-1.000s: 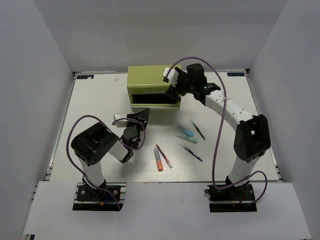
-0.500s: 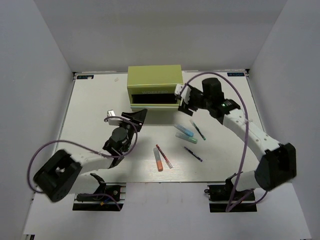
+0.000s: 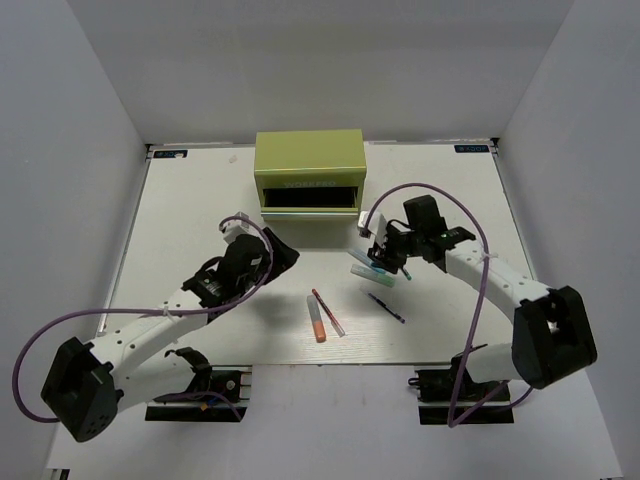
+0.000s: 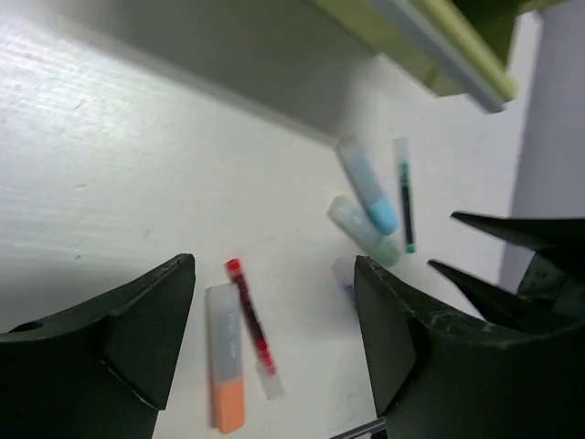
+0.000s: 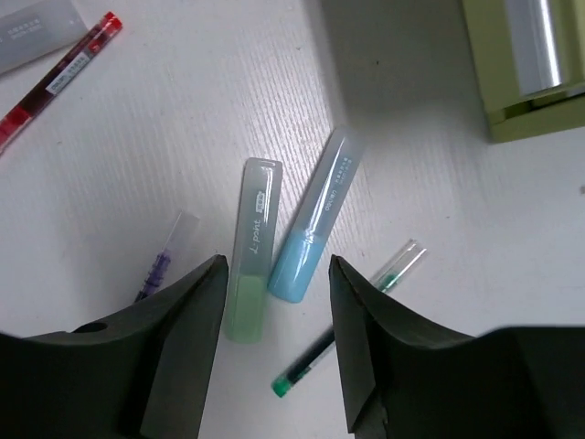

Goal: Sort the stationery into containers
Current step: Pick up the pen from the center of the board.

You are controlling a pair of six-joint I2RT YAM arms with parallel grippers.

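Over the bench, from the top camera, found the right hand low above the light blue marker and the pale green marker, in front of the right corner of the yellow-green chest, with a dark opening showing in its front. Found the left hand in front of the chest's left part, apart from the orange marker and the red pen. Through the left wrist camera, saw the left hand spread wide and empty, orange marker and red pen side by side on the bench beyond it. Through the right wrist camera, saw the right hand parted and gripping nothing, with the near ends of both the light blue marker and the pale green marker showing inside the gap, a dark pen just to the right. Judged the step a pick of one marker, most likely the blue. Best to shift clear of the green neighbour, centre on the one barrel, come down square and pinch across its width, so as to avoid catching or nudging both.
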